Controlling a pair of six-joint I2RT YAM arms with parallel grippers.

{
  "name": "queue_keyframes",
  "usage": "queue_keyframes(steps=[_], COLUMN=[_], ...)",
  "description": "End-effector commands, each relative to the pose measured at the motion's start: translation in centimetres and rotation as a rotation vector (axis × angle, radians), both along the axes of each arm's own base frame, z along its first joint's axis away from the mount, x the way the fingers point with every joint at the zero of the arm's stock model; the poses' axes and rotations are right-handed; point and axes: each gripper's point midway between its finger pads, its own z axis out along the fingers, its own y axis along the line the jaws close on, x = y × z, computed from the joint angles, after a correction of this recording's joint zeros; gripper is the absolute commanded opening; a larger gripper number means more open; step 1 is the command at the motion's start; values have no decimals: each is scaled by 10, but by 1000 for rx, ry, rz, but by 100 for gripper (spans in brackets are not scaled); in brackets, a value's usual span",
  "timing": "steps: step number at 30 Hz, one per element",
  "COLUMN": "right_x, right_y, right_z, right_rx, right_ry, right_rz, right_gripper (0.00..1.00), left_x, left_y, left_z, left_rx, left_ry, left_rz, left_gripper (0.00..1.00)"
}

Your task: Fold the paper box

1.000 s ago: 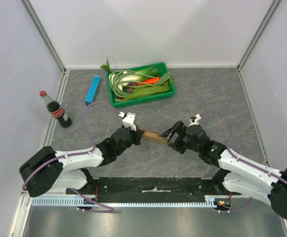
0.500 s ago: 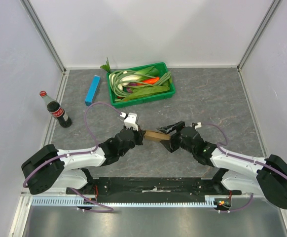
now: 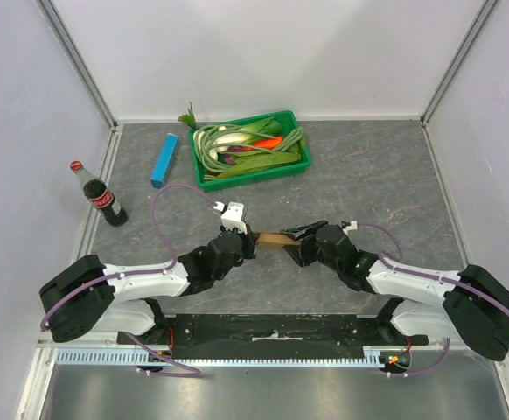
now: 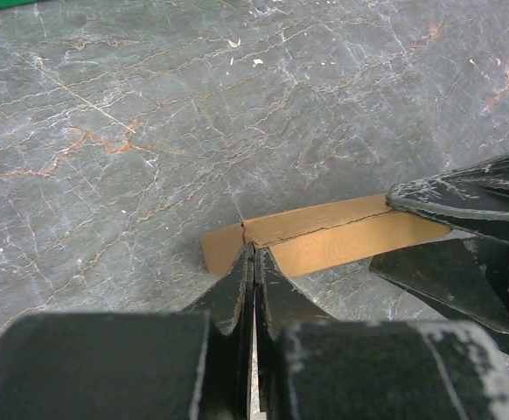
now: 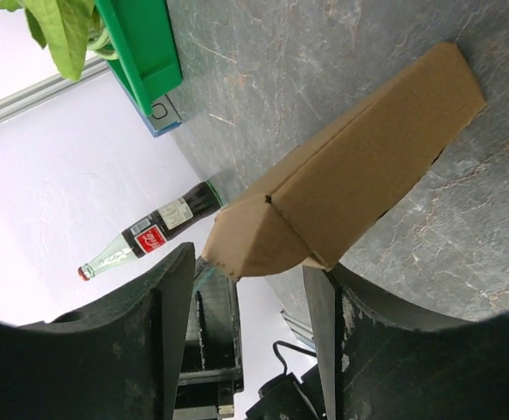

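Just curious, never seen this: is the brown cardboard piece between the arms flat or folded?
Partly folded: the paper box shows a ridge-like crease, its panels meeting at an angle, not spread flat.

Overall light: bright, even and diffuse, coming from overhead, with the white walls evenly lit.
Shadows: soft, faint patches lie on the table (image 3: 368,175) under both arms, and a darker band sits beneath the paper box (image 5: 351,175).
Glare: a mild sheen shows on the metal strip (image 3: 263,385) at the near edge.
Left wrist focus: the stone veins are crisp, while the left gripper (image 4: 253,254), close to the lens, is dark and blurred.
Right wrist focus: the cardboard is sharp, the right gripper (image 5: 250,261) is soft-edged, and the bottle (image 5: 149,236) is slightly soft.
Distortion: the table's edge bows in the right wrist view.
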Motion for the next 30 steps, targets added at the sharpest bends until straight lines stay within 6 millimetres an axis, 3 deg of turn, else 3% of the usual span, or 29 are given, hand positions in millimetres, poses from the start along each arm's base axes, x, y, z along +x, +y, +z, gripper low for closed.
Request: queue_keyframes(steps=[1,12,14,19,21,24,28,30], right_x=[10,12,12,10,10,10,12,12], right_y=[2,-4,-6,-7,-7,-10,-3,0], right_z=[3,-15,-21,-34,-37,-46,-43,-42], right_rx=[38,19,20,6,8,-15,-15,-35], right_ry=[-12,2,11,31,37,44,17,6], right_rz=[-49,-83,-93,-96,-97,-104,-70,-37], right_gripper=[59,47,46,43,41,41,41,47], left_x=[-13,-20,-23,-31,-37,-44,-50,-49], left_y=[11,7,5,4,2,7,4,7], left_z=[-33,-37,-34,-27,-14,-3,18,34], left_rx=[103,89,72,44,2,-33,-56,-94], left_ry=[86,94,88,72,52,51,24,-3], left_rz=[1,-50,-71,-132,-168,-190,-261,-254], left_gripper=[2,2,8,36,46,54,61,68])
